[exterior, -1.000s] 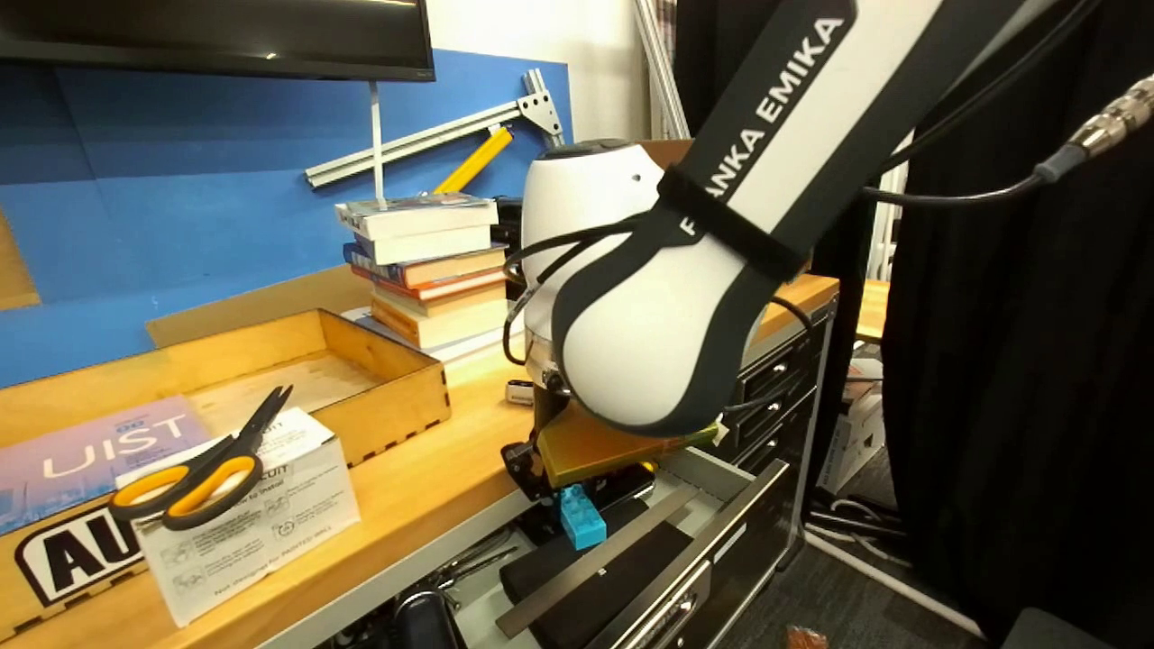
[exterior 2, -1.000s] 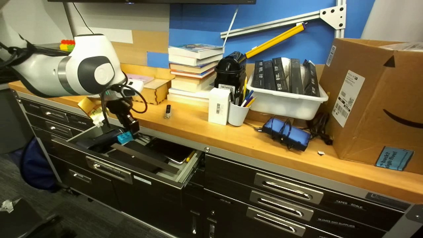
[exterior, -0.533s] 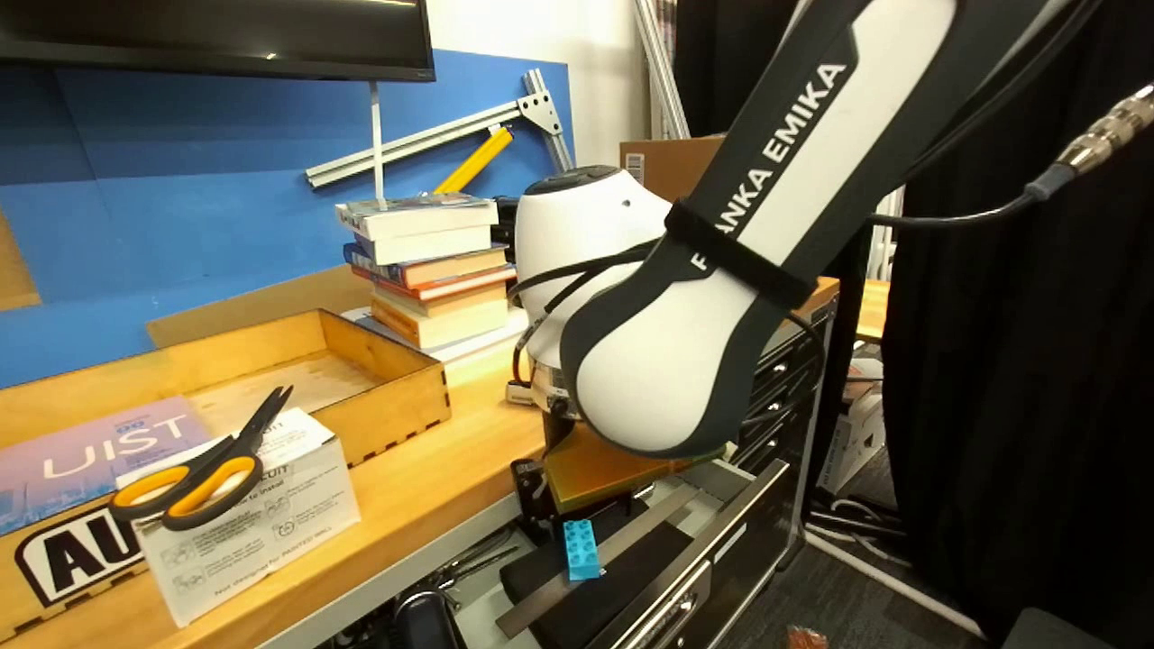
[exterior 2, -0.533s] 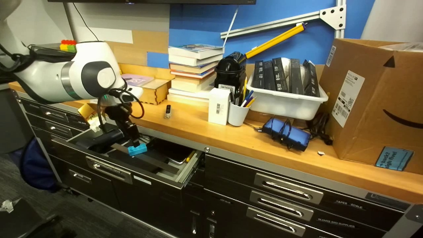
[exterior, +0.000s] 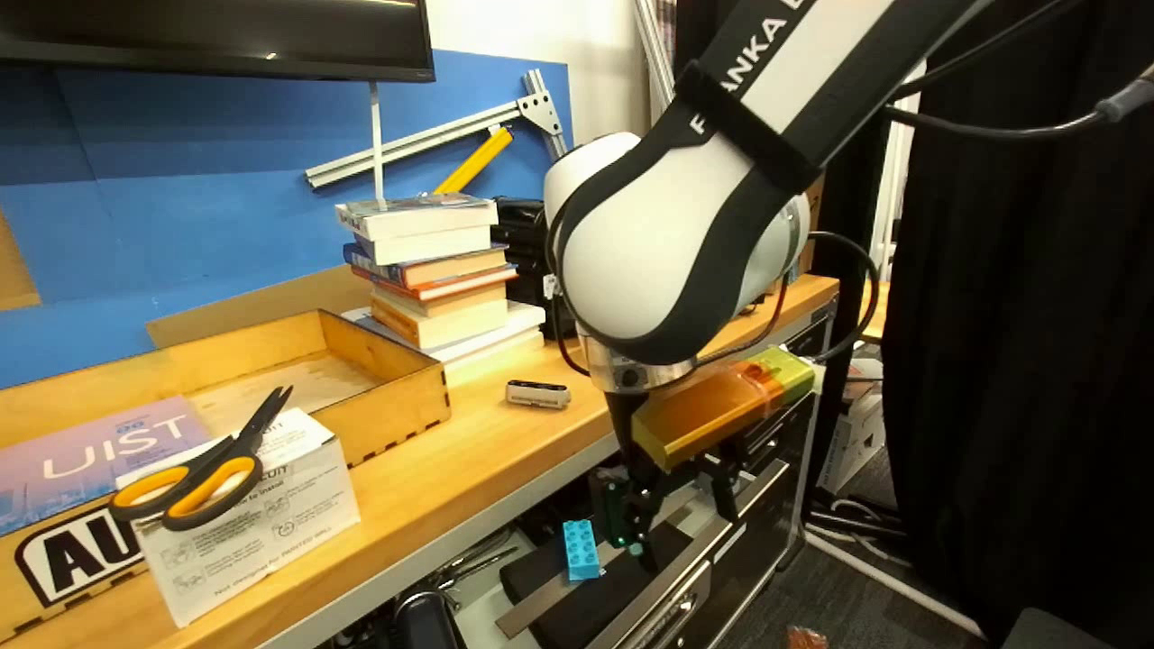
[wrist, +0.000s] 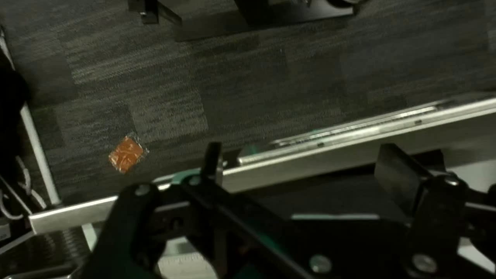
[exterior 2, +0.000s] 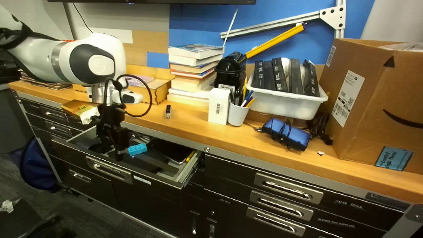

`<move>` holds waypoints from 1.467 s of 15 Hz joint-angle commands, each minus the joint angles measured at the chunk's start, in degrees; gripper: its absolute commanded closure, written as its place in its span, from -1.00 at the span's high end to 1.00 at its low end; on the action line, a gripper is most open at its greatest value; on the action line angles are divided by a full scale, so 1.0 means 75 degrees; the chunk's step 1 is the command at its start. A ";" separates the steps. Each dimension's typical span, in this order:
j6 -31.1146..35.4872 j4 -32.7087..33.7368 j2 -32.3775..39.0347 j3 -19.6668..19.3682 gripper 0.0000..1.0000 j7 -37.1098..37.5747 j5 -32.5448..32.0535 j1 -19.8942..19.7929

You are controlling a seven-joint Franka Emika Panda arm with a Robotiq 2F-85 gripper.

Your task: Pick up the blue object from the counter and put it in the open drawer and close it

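The blue object (exterior: 581, 550) is a light-blue studded brick inside the open drawer (exterior 2: 145, 175), resting on dark items there; both exterior views show it. My gripper (exterior: 687, 534) is beside the brick, apart from it, low over the front part of the drawer. In the wrist view the gripper (wrist: 304, 164) has its jaws wide apart with nothing held, and the drawer's metal front rim (wrist: 329, 161) crosses beyond them. The brick is out of the wrist view. Behind the drawer runs the wooden counter (exterior 2: 195, 124).
Inside the drawer lie a flat metal strip (exterior: 541, 606) and several dark tools. On the counter are a book stack (exterior 2: 195, 69), a small grey device (exterior 2: 168, 111), a white bin (exterior 2: 284, 102), and scissors (exterior: 212, 469) on a white box. An orange wrapper (wrist: 126, 154) lies on the floor.
The brick went from the fingers down into the drawer between the earlier frames and has stayed there. My gripper has opened, turned, and moved sideways off the brick towards the drawer front.
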 commanded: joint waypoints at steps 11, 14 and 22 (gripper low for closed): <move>0.2475 -0.0802 0.1206 -0.0068 0.50 0.1351 -0.0760 -0.0049; 0.3376 -0.0670 0.1326 -0.0176 0.11 0.2202 -0.1137 0.0166; 0.4282 0.0678 0.2222 -0.0894 -0.90 0.5526 -0.3991 0.0907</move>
